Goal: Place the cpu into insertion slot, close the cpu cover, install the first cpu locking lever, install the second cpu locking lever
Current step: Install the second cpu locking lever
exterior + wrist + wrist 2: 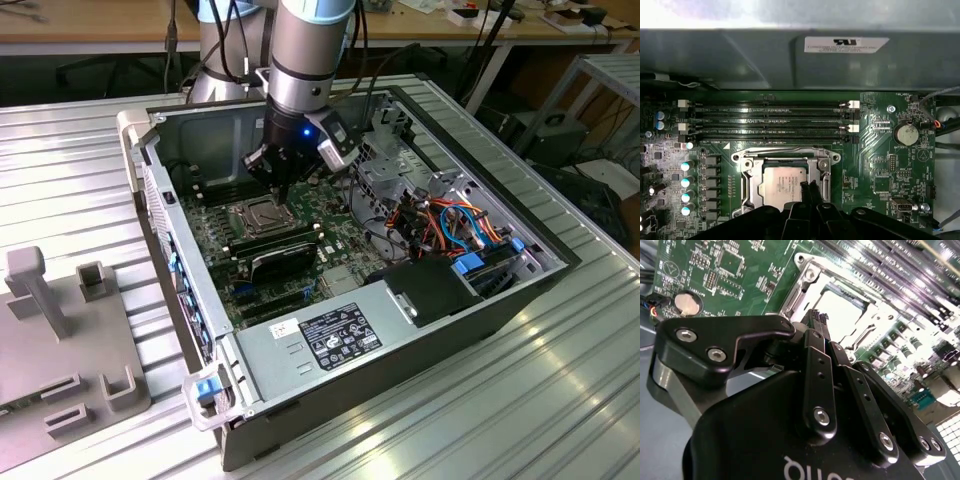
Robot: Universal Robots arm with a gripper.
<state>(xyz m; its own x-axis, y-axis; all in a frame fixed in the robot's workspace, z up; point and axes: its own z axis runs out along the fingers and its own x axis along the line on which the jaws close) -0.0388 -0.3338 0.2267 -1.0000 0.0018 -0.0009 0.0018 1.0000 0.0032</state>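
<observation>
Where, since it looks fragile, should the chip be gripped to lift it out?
By two opposite edges, from straight above: the chip lies flat, so a level lift suits it. The metal frame seems to overlap its rim, so those edges look out of reach while it stays down.

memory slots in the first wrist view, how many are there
4, in parallel rows between the case wall and the cpu: first slot by the wall, second slot, third slot, fourth slot nearest the cpu. None seems hidden.
</observation>
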